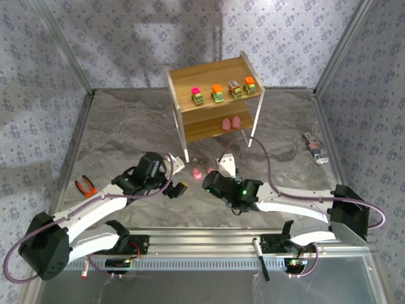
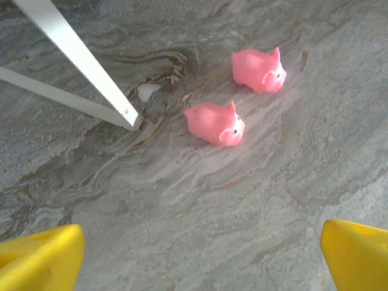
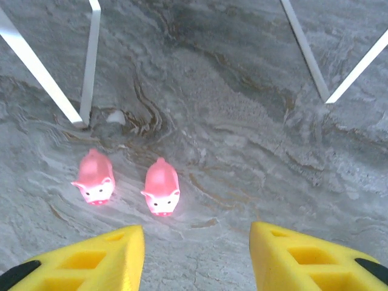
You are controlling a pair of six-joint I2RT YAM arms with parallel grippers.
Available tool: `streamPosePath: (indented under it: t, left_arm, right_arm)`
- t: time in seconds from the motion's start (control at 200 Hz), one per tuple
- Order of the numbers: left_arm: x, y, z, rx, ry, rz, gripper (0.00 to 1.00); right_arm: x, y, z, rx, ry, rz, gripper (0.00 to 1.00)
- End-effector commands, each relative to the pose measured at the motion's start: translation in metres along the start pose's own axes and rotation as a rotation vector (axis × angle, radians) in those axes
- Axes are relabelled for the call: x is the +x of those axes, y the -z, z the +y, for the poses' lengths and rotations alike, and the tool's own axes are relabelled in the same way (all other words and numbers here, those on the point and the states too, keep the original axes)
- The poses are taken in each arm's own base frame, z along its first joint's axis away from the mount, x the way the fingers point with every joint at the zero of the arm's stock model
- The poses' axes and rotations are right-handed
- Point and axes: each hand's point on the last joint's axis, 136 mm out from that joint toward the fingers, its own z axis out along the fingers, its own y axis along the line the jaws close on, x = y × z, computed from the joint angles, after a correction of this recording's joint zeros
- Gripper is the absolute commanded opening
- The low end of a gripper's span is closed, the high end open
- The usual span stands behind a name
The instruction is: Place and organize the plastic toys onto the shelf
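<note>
Four cars (image 1: 217, 94) atop shelf (image 1: 209, 73), two pigs (image 1: 226, 125) below, two loose pigs (image 3: 161, 187) on table (image 1: 126, 126). My left gripper (image 2: 200, 254) wide, right gripper (image 3: 197, 254) parted, both empty.

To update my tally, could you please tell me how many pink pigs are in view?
4. Two pigs sit side by side on the shelf's lower tier. Two more stand on the table near the shelf's front leg. None appears hidden.

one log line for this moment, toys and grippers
shelf top tier: four cars | lower tier: two pink pigs | table: two more pigs | left gripper: open, empty | right gripper: open, empty
</note>
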Motion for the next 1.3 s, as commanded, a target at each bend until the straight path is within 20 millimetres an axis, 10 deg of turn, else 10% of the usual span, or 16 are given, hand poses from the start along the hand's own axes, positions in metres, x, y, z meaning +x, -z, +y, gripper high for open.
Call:
streamPosePath:
  t: [0.0, 0.4, 1.299]
  left_arm:
    - [-0.002, 0.014, 0.002, -0.006, -0.011, 0.017, 0.99]
    - [0.001, 0.024, 0.040, -0.123, 0.090, -0.081, 1.00]
    - [-0.011, 0.020, 0.031, -0.044, 0.130, -0.119, 1.00]
  right_arm:
    - [0.014, -0.012, 0.009, -0.006, -0.040, 0.019, 0.50]
    - [0.053, -0.053, 0.032, -0.069, -0.038, 0.042, 0.50]
    - [0.075, -0.090, 0.009, 0.008, -0.063, -0.018, 0.50]
